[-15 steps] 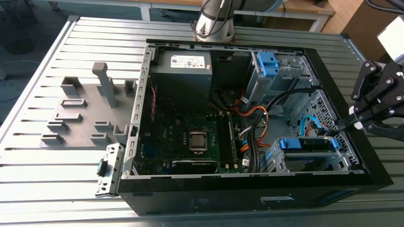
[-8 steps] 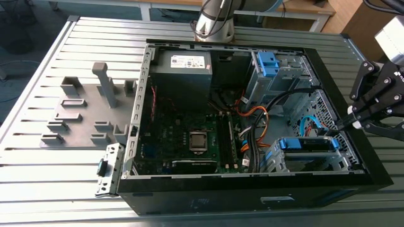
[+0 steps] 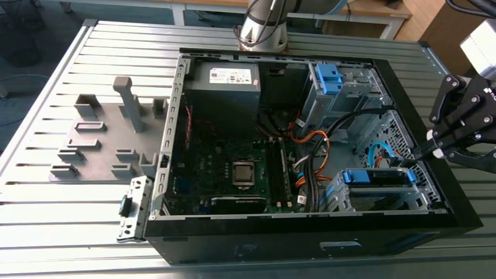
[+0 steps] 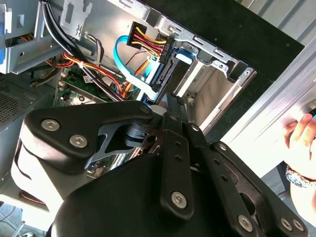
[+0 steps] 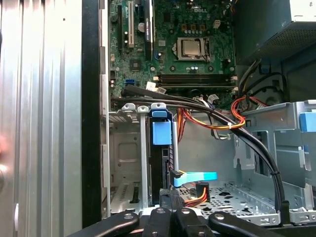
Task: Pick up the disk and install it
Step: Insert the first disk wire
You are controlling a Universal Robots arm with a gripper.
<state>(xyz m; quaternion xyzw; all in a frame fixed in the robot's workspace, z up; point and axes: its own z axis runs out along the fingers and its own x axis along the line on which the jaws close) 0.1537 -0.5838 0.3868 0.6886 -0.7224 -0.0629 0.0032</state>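
Cannot tell the hold of gripper (image 3: 428, 154), poised at case (image 3: 310, 244) wall right by disk (image 5: 161, 133) slotted in cage (image 5: 126, 148), blue cable (image 5: 200, 176) and orange wires (image 5: 212, 126) crowding alongside, a hand (image 4: 301, 138) outside.

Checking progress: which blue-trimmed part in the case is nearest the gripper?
The disk, low in the exterior view, just beside the gripper; the blue latch sits farther up, on the silver cage.
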